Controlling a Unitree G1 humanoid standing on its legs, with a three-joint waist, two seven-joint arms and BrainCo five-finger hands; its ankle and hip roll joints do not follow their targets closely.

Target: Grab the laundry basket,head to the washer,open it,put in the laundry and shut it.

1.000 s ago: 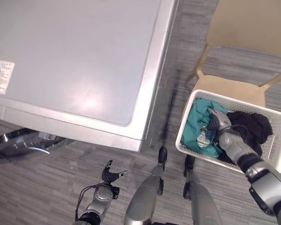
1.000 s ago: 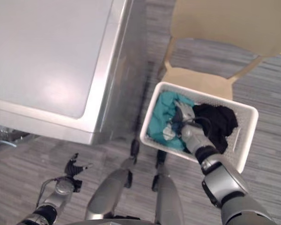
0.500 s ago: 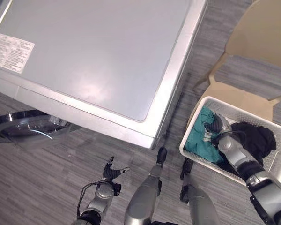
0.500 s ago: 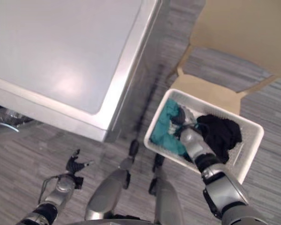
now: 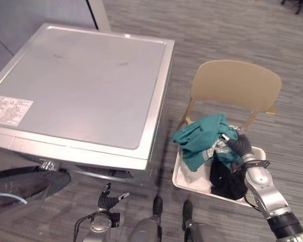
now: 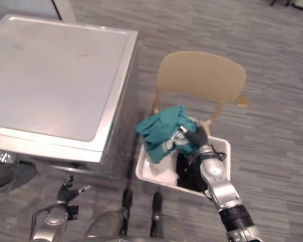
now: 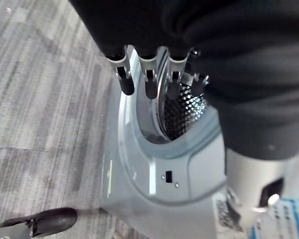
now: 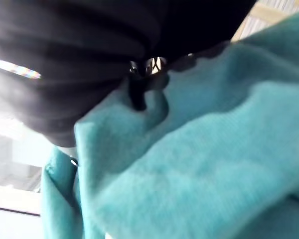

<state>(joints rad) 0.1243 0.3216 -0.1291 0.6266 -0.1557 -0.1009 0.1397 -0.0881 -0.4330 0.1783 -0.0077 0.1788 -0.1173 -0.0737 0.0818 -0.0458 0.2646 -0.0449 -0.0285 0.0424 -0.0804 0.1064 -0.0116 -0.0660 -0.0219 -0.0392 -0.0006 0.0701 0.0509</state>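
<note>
Boxy grey washer (image 5: 86, 96), smooth metal top, door open onto a perforated steel drum (image 7: 182, 107). Beside it, rectangular white plastic laundry basket (image 5: 184, 177) holds dark cloth (image 5: 226, 180). Right hand (image 5: 237, 146) pinches soft teal garment (image 5: 199, 136) above the basket; left hand (image 5: 110, 200) hangs low, fingers relaxed.

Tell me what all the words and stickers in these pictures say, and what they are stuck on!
White sticker on top of the washer, near its front corner: rows of small print, too small to read.
Blue and white label on the washer's front, in the left wrist view: blurred, cannot be read.
No print can be seen on the basket or the chair; the white print on the teal garment is too blurred to read.
</note>
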